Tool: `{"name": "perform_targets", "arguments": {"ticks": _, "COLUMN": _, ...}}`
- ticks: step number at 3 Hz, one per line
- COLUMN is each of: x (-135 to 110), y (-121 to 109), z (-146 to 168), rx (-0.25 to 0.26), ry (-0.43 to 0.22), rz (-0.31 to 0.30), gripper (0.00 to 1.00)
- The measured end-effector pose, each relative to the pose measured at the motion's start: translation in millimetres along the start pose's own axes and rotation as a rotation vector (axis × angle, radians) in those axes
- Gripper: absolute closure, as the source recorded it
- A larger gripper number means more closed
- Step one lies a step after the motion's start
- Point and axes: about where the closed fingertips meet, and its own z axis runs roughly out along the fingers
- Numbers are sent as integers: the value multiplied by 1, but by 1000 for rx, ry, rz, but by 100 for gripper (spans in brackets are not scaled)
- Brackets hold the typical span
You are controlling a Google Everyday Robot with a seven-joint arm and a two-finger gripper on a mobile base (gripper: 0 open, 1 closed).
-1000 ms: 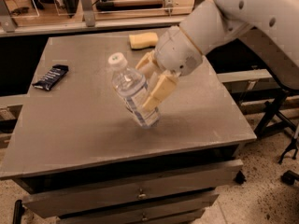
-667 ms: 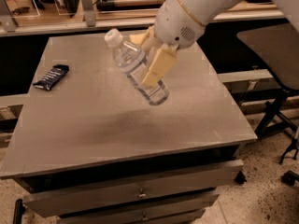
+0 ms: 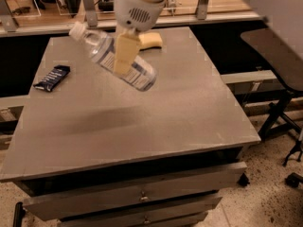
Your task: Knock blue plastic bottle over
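as pincer (image 3: pixel 122 66) clamps tilted bottle (image 3: pixel 140 76), above table (image 3: pixel 180 122)

1. Rounded white plastic wrist housing (image 3: pixel 137 4), glossy, with a small patch of dark vent slots.
2. Two-finger gripper (image 3: pixel 124 56), above the far middle of the flat grey tabletop (image 3: pixel 189 112): the jaws are flat, cream-tan and square-edged.
3. Broad, smooth pale-grey arm shell (image 3: pixel 279 8) at far right.

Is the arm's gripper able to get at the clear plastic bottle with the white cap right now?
Yes, seemingly: the two-finger gripper is shut on the clear plastic bottle, holding it tilted above the grey table.
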Motion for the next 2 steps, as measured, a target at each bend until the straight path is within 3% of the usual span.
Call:
{"name": "perform_targets", "arguments": {"ticks": 1, "x": 1, "y": 11, "z": 39, "rx": 11, "ry": 180, "rz": -18, "gripper": 100}}
{"name": "perform_targets", "arguments": {"ticks": 2, "x": 27, "y": 18, "z": 77, "rx": 13, "ry": 401, "rz": -66, "gripper": 100}}
